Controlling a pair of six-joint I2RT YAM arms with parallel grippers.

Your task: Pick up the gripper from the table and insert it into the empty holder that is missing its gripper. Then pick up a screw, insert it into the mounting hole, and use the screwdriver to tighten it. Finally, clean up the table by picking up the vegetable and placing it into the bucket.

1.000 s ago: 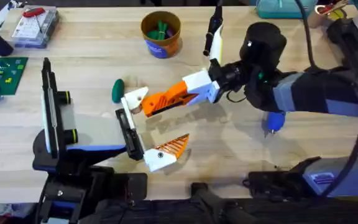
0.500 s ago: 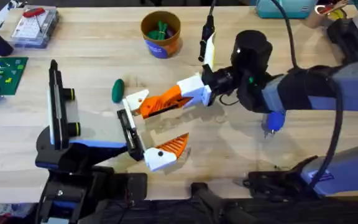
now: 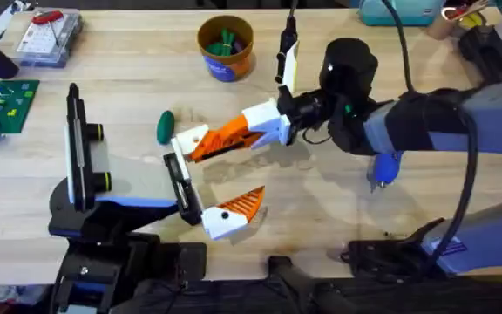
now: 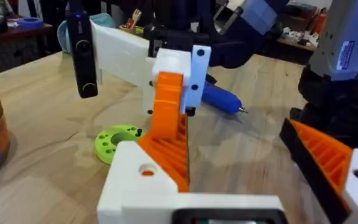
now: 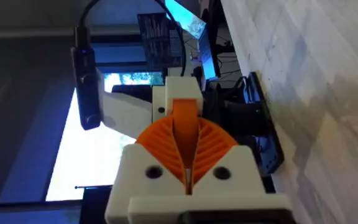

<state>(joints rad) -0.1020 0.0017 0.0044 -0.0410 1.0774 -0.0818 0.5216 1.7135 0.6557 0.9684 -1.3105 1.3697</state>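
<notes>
While the right claw was clamped on the gripper, an orange ribbed plastic wedge at centre frame, its tip met the holder, a white pointed block on a black bar. Seating it well probably called for keeping the wedge in line with the slot and pushing straight. The left claw was wide open

Overhead looks down across the table; both wrist views sit close, sharing the orange gripper
</notes>
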